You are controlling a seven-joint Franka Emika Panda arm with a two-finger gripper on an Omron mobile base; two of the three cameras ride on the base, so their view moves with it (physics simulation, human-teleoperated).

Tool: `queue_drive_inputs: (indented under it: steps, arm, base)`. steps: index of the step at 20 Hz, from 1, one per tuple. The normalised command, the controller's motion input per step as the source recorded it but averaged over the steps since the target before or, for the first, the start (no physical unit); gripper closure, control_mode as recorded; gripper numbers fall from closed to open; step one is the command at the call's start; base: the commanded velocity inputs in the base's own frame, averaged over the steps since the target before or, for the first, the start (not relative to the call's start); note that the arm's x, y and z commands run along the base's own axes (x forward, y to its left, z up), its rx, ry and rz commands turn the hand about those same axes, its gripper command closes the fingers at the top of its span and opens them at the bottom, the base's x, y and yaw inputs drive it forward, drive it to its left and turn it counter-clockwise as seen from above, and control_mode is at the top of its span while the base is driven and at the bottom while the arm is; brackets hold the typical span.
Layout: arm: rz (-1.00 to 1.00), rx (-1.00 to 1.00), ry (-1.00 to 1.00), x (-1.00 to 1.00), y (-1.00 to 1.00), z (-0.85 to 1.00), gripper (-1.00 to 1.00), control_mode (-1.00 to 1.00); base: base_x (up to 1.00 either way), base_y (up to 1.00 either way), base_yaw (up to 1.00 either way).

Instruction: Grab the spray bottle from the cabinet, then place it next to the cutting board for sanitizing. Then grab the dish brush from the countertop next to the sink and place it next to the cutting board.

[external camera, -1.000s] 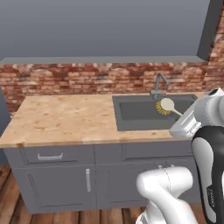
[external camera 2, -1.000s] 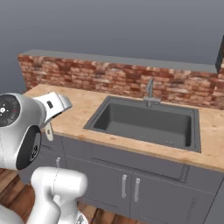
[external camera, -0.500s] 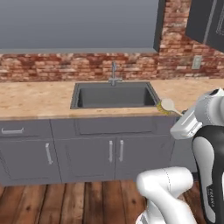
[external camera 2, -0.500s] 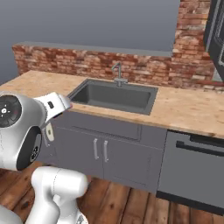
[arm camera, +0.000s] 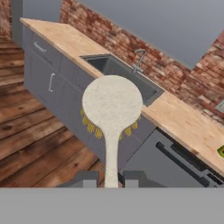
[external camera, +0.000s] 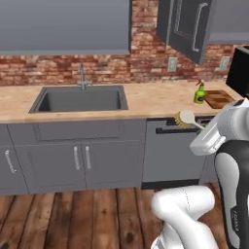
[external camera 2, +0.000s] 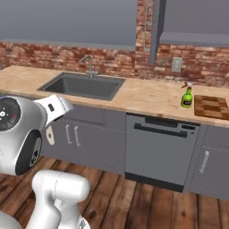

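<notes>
Gripper (arm camera: 107,178) is pinched shut on the dish brush (arm camera: 112,109), fingertips (arm camera: 89,179) on either side of the pale handle right at the bottom of the hand view. Round cream head sticks out ahead, yellowish bristles poking out underneath. In the left base view the brush (external camera: 186,119) hangs in the air in front of the dishwasher (external camera: 168,153), just off the countertop (external camera: 146,99) edge, not touching anything but the hand.

Past that: spray bottle (external camera: 199,92) stands upright on the counter, just beside the cutting board (external camera: 220,98), on its left as seen from the base. Same pair from the right base view, bottle (external camera 2: 187,95) and board (external camera 2: 213,106), near each other; can't tell if they touch.

Sink (external camera: 80,99) w/ faucet (external camera: 81,77) sits well to the left, apart from all that. Wall cabinet (external camera: 187,26) above the board has its door swung open. Brick backsplash (external camera: 146,65) behind, wood floor (external camera: 73,214) below.
</notes>
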Motion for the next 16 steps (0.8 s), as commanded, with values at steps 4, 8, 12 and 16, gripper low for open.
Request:
queue_drive_inputs:
  steps: [4,8,12,16]
  arm:
    - [0.0,0.0,0.0,0.0,0.0,0.0,1.0,1.0]
    - [0.0,0.0,0.0,0.0,0.0,0.0,1.0,1.0]
    - [0.0,0.0,0.0,0.0,0.0,0.0,1.0,1.0]
    - [0.0,0.0,0.0,0.0,0.0,0.0,1.0,1.0]
  base:
    - [0.03,-1.0,-0.01]
    - [0.04,-1.0,0.0]
    - [0.58,-1.0,0.0]
    - [0.96,-1.0,0.0]
